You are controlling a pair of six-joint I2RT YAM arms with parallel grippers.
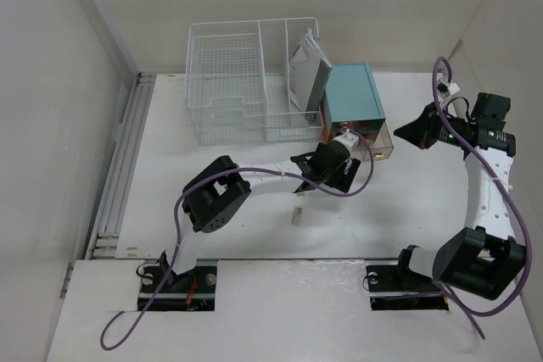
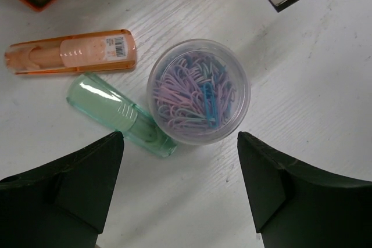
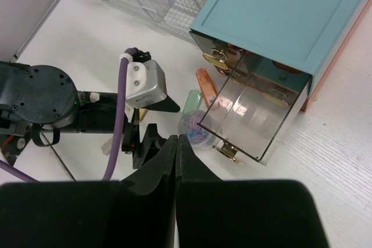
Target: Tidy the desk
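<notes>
— The left claw (image 2: pixel 179 143) is released, jaws wide at the frame's lower corners. The clear round plastic tub of pastel paper clips (image 2: pixel 199 91) sits centre. The right claw (image 3: pixel 176 140) is clenched, empty.
— The tub is probably light and slick, so it should be gripped by its sides. The matte white desk (image 2: pixel 325 85) underlies everything and looks rigid.

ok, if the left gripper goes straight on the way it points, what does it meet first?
Probably the clear round plastic tub of pastel paper clips, centred ahead of the open left gripper. The translucent green tube beside it could catch one finger.
</notes>
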